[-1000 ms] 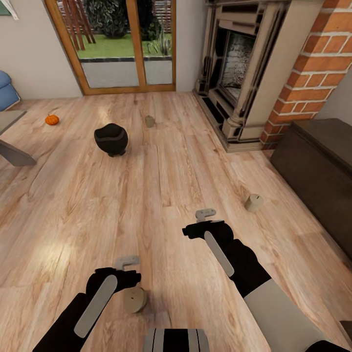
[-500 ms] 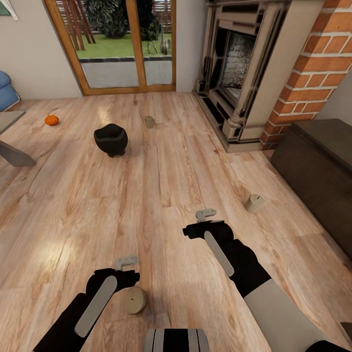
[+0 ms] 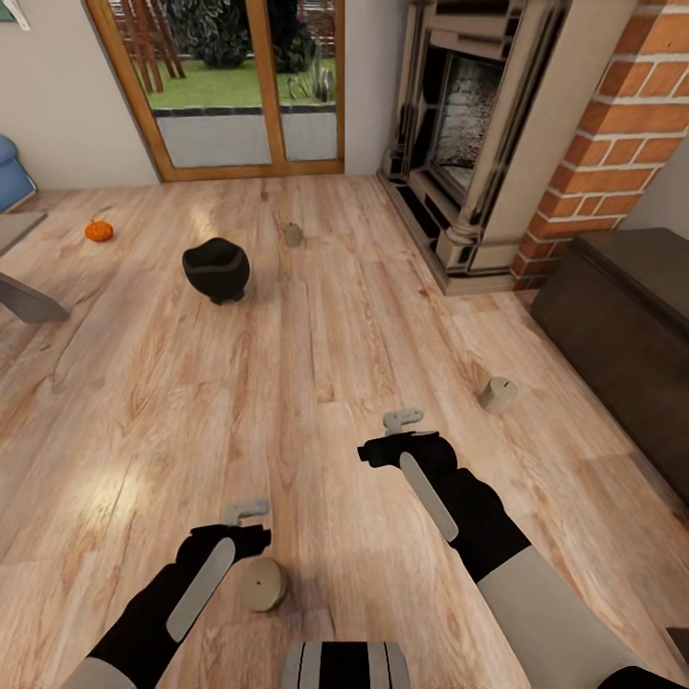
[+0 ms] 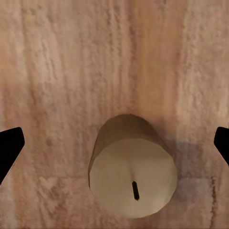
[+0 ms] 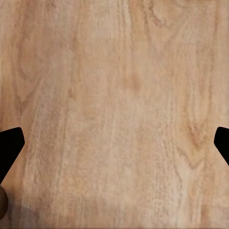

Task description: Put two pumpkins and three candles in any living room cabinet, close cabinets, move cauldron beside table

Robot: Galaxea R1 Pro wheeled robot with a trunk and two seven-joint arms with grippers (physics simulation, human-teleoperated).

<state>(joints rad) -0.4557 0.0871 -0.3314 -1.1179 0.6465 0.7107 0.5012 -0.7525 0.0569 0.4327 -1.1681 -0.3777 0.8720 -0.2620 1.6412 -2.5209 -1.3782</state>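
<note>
A beige candle (image 3: 260, 585) lies on the wood floor just beside my left gripper (image 3: 251, 534). In the left wrist view that candle (image 4: 132, 176) sits between the wide-open fingertips (image 4: 9, 149), untouched. My right gripper (image 3: 402, 435) hangs open over bare floor, and its fingertips (image 5: 9, 148) hold nothing. A second candle (image 3: 499, 394) stands in front of the dark-brown cabinet (image 3: 622, 316), whose fronts are shut. A third candle (image 3: 293, 234) stands beyond the black cauldron (image 3: 216, 271). One orange pumpkin (image 3: 99, 231) rests at the far left, near the table (image 3: 21, 299).
A stone fireplace (image 3: 469, 144) with a brick column (image 3: 612, 144) fills the back right. Glazed patio doors (image 3: 239, 86) are at the back wall. A blue seat (image 3: 10, 177) shows at the left edge. Open floor spans the middle.
The head view has shifted slightly. My left forearm has swung a little, and more of the near candle's top shows beside the left gripper. The right arm has not moved.
</note>
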